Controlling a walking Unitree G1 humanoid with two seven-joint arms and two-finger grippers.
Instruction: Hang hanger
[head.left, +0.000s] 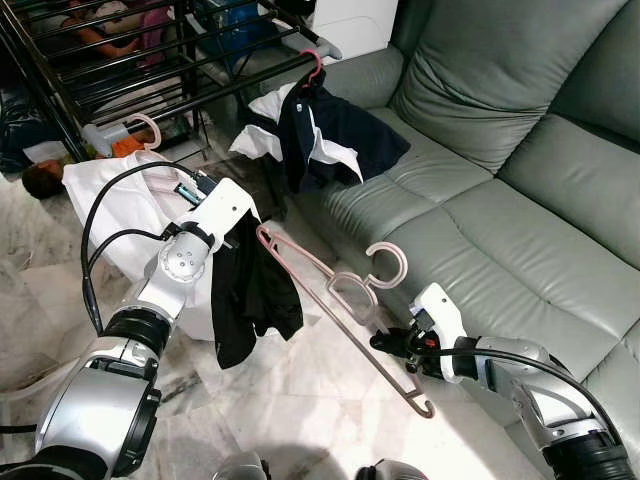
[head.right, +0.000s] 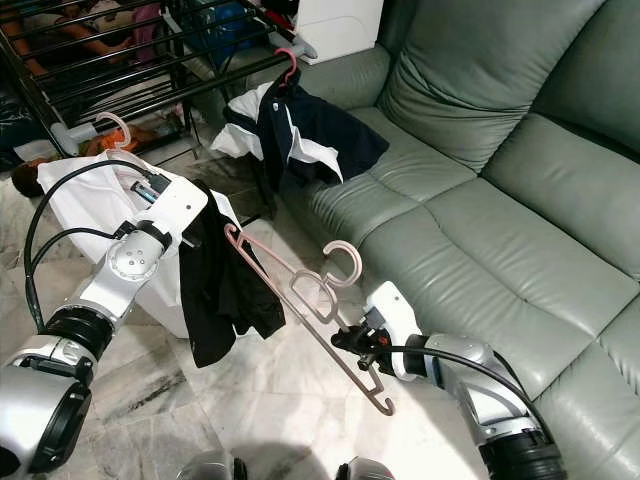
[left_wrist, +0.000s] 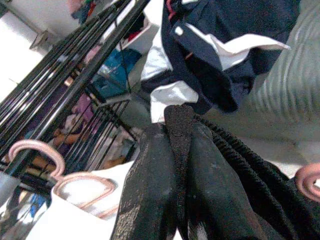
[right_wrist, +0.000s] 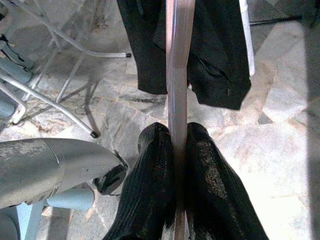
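Between your two arms, above the pale marble floor (head.left: 290, 400), you have the pink plastic hanger (head.left: 330, 290) tilted, its hook (head.left: 390, 262) pointing up toward the sofa. Your right gripper (head.left: 385, 342) pinches the hanger's sloping shoulder arm, the two black fingers (right_wrist: 150, 175) pressed against the pink strip from either side. Your left gripper (left_wrist: 177, 165) is closed on the black cloth garment (head.left: 250, 295), which droops from it just left of the hanger's far end, touching or overlapping it there. Behind that garment a white shirt (head.left: 125, 205) hangs on another pink hanger (head.left: 150, 128) from the black metal drying rack (head.left: 150, 70) at far left. To the rack's right, a navy and white shirt (head.left: 320, 140) hangs on a pink hanger (head.left: 313, 65), draped against the grey-green leather sofa (head.left: 500, 200) that fills the right side.
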